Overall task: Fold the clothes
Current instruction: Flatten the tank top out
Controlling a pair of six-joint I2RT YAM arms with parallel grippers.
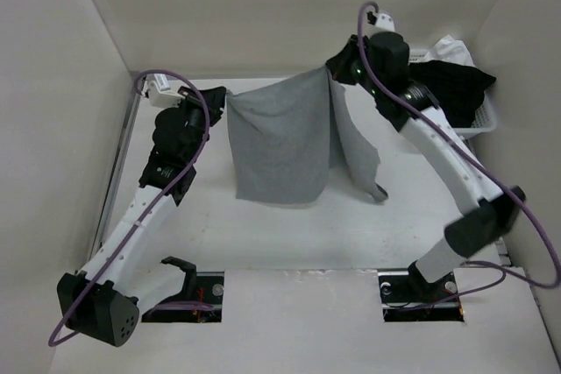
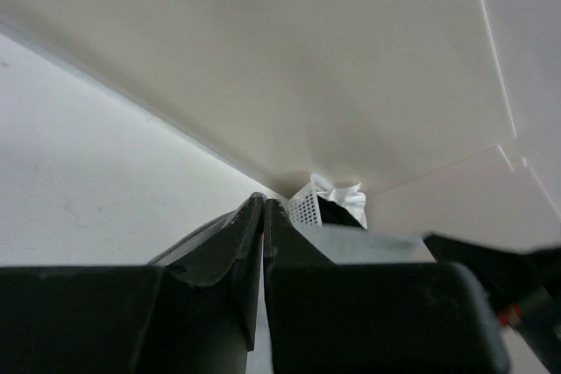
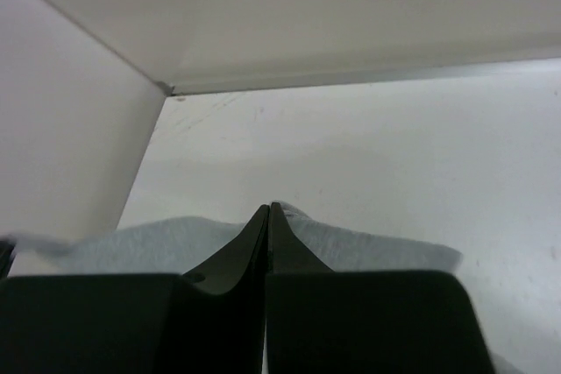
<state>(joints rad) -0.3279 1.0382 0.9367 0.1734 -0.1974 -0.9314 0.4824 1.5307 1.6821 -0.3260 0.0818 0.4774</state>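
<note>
Garment under inspection: grey top (image 1: 280, 142), suspended in the air between the two arms above the far half of the table (image 1: 289, 234). Left gripper (image 1: 221, 94) is closed tight on the top's upper left corner; in the left wrist view its fingers (image 2: 250, 234) meet with no gap showing, and a strip of grey fabric runs off to their right. Right gripper (image 1: 333, 72) is closed tight on the upper right part of the top; in the right wrist view its fingers (image 3: 254, 243) pinch together, with grey knit spreading to both sides just behind the tips. The upper edge of the top runs taut between the two grips, the right end somewhat higher in the overhead view. The main panel hangs flat like a curtain, with a fairly even lower edge. A second, narrower portion drops beside the right gripper and ends in a dark-edged tip low over the table; whether that tip or the main lower edge touches the surface cannot be told. At the far right corner stands a white perforated basket (image 1: 486, 120), well apart from the top, holding a black garment (image 1: 451, 85) with a white cloth (image 1: 451, 45) behind it.
</note>
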